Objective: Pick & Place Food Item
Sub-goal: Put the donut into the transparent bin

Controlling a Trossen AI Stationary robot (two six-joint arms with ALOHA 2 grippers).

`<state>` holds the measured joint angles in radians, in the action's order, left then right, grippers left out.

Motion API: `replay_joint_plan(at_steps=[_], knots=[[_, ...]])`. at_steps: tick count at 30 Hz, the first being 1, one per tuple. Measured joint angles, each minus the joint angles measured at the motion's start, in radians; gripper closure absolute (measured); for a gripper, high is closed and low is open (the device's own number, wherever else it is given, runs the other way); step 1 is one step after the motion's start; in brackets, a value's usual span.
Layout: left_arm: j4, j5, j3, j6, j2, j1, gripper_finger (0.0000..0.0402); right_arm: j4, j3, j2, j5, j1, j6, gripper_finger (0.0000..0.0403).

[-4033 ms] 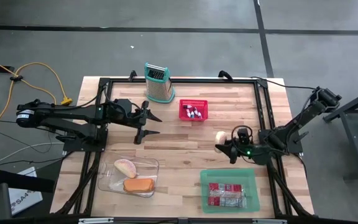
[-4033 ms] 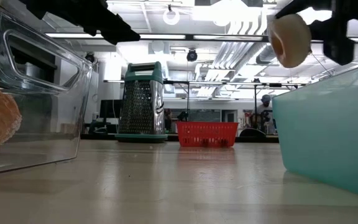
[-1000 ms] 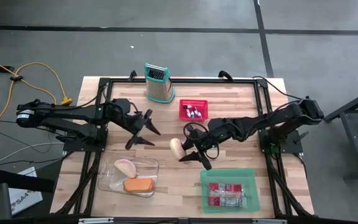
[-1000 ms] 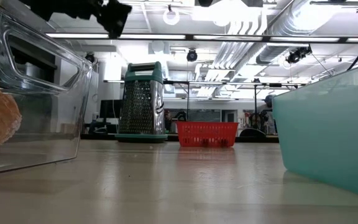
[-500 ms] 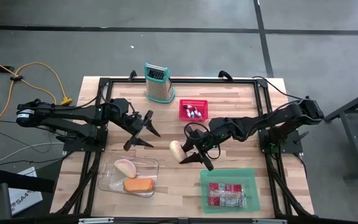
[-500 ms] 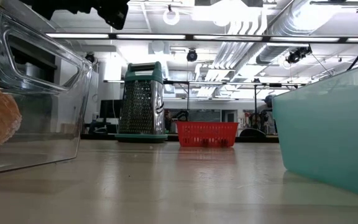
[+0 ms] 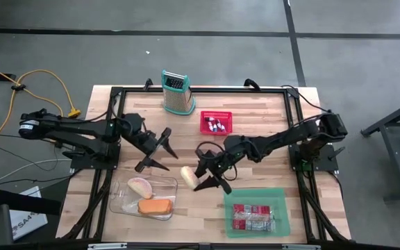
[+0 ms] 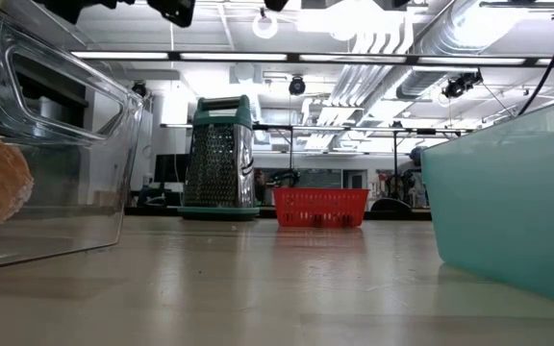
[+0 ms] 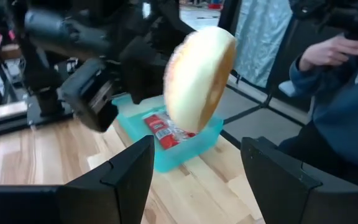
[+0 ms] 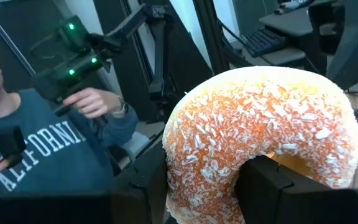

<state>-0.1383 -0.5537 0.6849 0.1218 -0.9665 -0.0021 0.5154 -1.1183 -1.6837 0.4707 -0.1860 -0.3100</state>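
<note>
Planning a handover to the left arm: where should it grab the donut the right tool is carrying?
Probably the ring's free half, opposite the right tool. The donut hangs edge-up, its outer rim showing to the left tool, so open fingers could come from that side and pinch across the ring's thickness.

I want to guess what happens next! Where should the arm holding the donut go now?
Probably a little farther toward the clear plastic tray. The right gripper holds the pale coconut-sprinkled donut just beside that tray's edge, not yet above it, while the left gripper waits open nearby.
</note>
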Motion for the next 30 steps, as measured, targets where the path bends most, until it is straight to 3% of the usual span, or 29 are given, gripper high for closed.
replay_joint_plan(at_steps=[11, 20, 30], knots=[[-0.026, 0.025, 0.0, 0.037, 0.0, -0.018, 0.0169, 0.04, -0.001, -0.043, 0.001, 0.006, -0.038, 0.0257], [-0.086, 0.032, 0.0, 0.028, -0.082, -0.018, 0.0169, 0.056, -0.001, -0.042, -0.026, 0.006, -0.03, 0.0257], [-0.211, -0.036, 0.0, 0.028, -0.144, -0.018, 0.0169, 0.057, -0.001, -0.042, -0.026, 0.006, -0.031, 0.0257]])
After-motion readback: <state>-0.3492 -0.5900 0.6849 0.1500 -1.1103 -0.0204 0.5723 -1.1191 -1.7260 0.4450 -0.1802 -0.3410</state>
